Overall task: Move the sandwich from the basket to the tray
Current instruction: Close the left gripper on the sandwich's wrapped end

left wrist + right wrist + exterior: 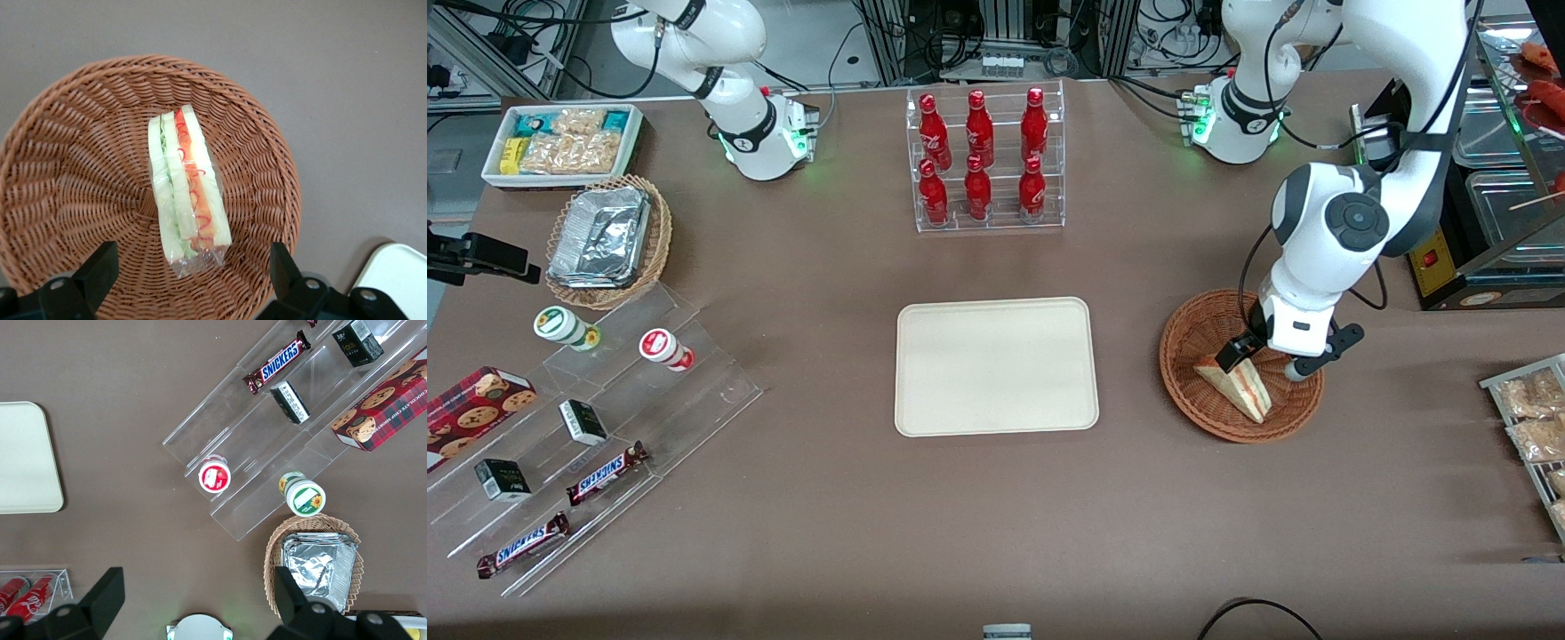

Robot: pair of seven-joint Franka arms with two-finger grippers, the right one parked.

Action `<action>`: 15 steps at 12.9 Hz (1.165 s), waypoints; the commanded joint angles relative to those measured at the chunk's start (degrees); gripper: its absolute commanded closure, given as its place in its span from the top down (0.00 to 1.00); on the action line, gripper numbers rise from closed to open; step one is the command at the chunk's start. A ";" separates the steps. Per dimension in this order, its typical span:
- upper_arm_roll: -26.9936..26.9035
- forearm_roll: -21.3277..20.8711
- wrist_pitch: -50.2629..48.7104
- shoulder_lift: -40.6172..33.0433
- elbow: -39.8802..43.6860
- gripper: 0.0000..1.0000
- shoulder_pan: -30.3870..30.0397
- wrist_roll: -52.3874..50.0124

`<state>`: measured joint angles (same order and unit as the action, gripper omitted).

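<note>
Claw (1261,357) sits low over the basket (1190,342) at the right of the front frame, fingers spread wide and gripping nothing. In the wrist view one fingertip (100,263) and the other (283,263) show well apart, with the near end of the sandwich (187,183) between them.

Sandwich lies inside the basket, in clear wrap, resting on one edge with the layered edge turned up: green, pale and red-orange bands run lengthwise. It lies across the basket floor, clear of the woven wall. Judgement: this pose puts the two flat bread faces outward, which suits a pinch across the thickness, and the open spread looks set for that.

Relation to claw: sandwich is just below and between the fingers, not yet touched as far as the frames show. Front view shows the wedge (1238,384) in the lower half of the basket, directly under the claw.

Tray (996,366) lies flat at frame centre on the desk (996,533), bare, beside the basket but apart from it. Judgement: short lateral carry once lifted; wrap may slip.
</note>
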<state>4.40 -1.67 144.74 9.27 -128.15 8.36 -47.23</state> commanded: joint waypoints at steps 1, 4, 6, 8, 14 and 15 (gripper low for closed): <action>-0.36 0.35 3.87 3.02 -0.34 1.00 0.61 -3.13; -0.45 0.18 4.15 5.83 -0.08 1.00 0.61 -3.04; -0.45 -0.09 4.84 7.07 0.18 0.95 0.61 -2.78; -0.54 -0.09 4.76 7.16 0.45 0.21 0.52 -2.08; -0.62 -1.05 -7.59 4.01 7.20 0.00 0.61 0.30; -0.28 -2.71 -12.94 3.21 10.17 0.00 0.61 0.21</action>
<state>4.16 -2.46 139.73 15.08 -122.19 8.37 -47.43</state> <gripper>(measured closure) 0.692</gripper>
